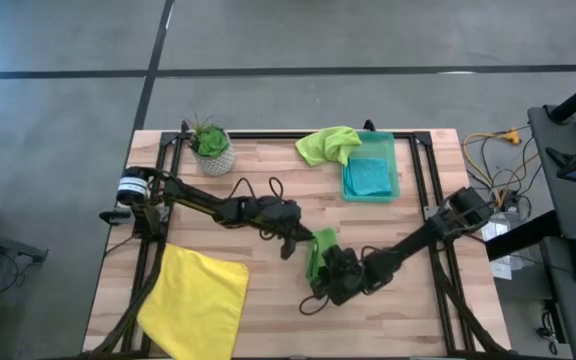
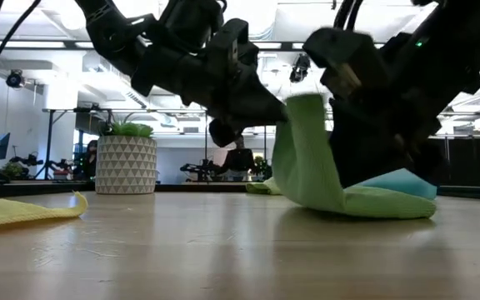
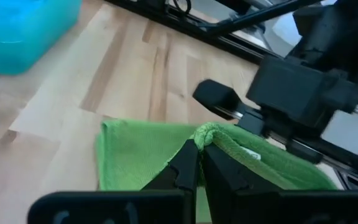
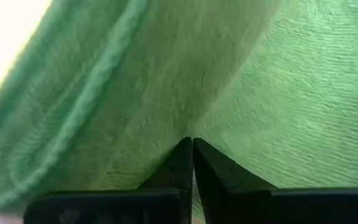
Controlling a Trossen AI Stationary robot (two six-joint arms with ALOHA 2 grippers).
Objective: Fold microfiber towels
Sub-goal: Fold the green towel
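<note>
Green towel (image 1: 320, 252): lime microfiber, looped pile, lying lower centre of the high view, between both grippers. The low view alone shows 1 edge lifted upright off the table (image 2: 223, 258) while the remainder trails flat to the right; the overhead view shows only a narrow green strip.

Left gripper (image 1: 298, 240): dark, fingers closed together on a bunched fold of the green towel, seen plainly in the left wrist view, where the pinched edge forms a rounded ridge at the fingertips (image 3: 197, 163).

Right gripper (image 1: 330, 268): fingers closed tight, tips meeting against the green cloth, which fills the right wrist view with fine ribbed texture and a thick hemmed edge. The gripper appears to pinch the same towel; the high view hides the contact under the arm.

Yellow towel (image 1: 196, 298): bright, flat, roughly square, lower left of the high view; in the low view only a thin curled corner shows at the left edge.

Second green towel (image 1: 330, 144): crumpled heap, upper centre, touching the bin's left rim.

Bin (image 1: 396, 165): translucent green plastic, rectangular, upper right of centre, holding the teal towel (image 1: 370, 176), folded flat.

Plant (image 1: 211, 148): spiky green, in a white pot with triangle pattern, upper left.
</note>
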